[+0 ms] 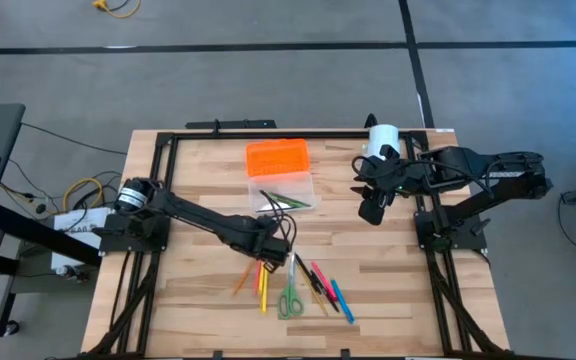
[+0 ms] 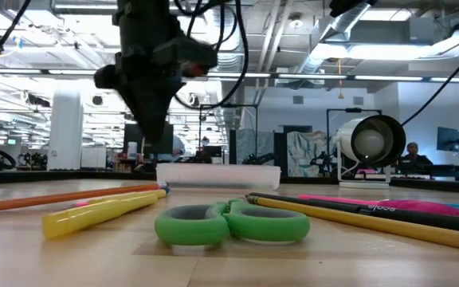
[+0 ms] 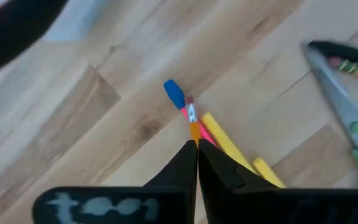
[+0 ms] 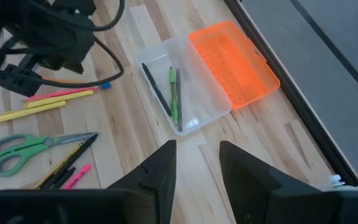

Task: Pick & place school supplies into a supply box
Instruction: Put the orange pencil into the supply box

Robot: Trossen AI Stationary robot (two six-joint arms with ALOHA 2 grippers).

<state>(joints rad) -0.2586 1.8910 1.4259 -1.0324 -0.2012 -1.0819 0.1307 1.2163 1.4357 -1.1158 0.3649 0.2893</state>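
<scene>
Three pens lie in the supply box; left gripper hovers shut above an orange pencil, scissors wait; right gripper gapes idle.

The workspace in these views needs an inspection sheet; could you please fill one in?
Surface: wooden table, bare planks.
Job's things: clear box, orange lid open, holding a few pens; green scissors and loose pencils on the near side.
Clutter: white cylinder at the far right corner.
Pincers: left pincer shut, empty, above an orange pencil; right pincer open, raised, empty.
Cables: yellow cable on the floor; wires left of the table.
Surroundings: grey floor; a person far behind.
</scene>
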